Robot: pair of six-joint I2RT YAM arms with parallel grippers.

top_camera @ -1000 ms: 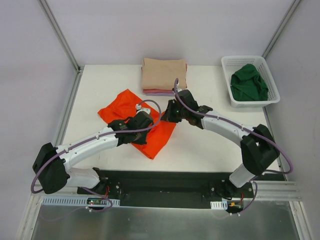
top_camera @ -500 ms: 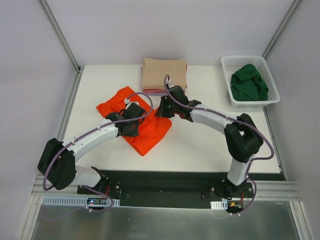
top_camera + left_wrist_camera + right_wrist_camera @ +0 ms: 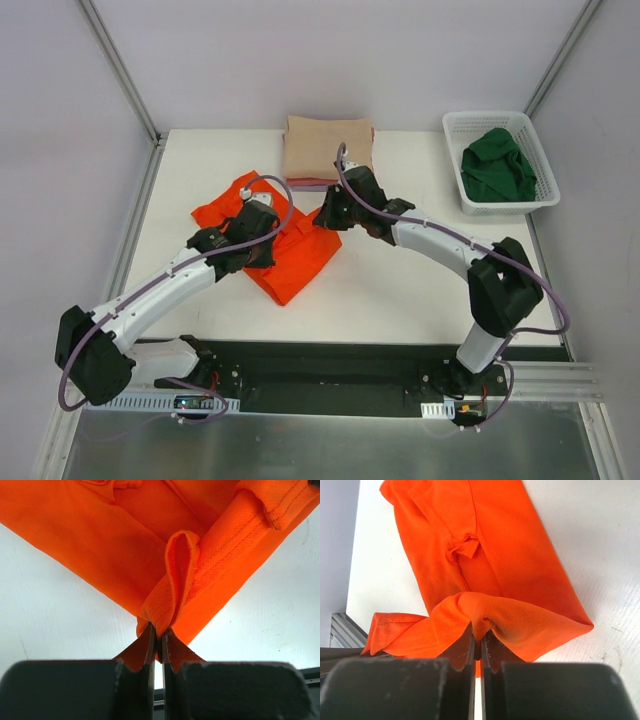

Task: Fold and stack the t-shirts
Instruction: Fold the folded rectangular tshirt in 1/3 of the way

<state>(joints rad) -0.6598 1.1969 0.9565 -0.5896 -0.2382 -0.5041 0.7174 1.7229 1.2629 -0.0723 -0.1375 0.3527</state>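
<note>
Left gripper point(image 3: 157, 630) and right gripper point(image 3: 477, 634) are each pressed together on the orange shirt point(image 3: 298, 265). The left one pinches a doubled hem and the right one a bunched edge, and both raise the cloth a little off the table point(image 3: 420, 290). That shirt lies on the left middle of the table between the two arms, one part doubled over toward the near side and a rumpled part spread toward the far left. It looks like a fold in progress: the outline is uneven and not yet a neat rectangle. Just behind it, near the far edge, sits a stack of folded shirts point(image 3: 322, 182) with a beige one point(image 3: 328, 145) on top and pink and lavender edges showing beneath. Well apart to the right, a dark green shirt point(image 3: 497, 165) lies crumpled in a white basket point(image 3: 485, 116). By my reckoning three shirts are done, the orange one is midway and must go on the stack, and the green one is left.
</note>
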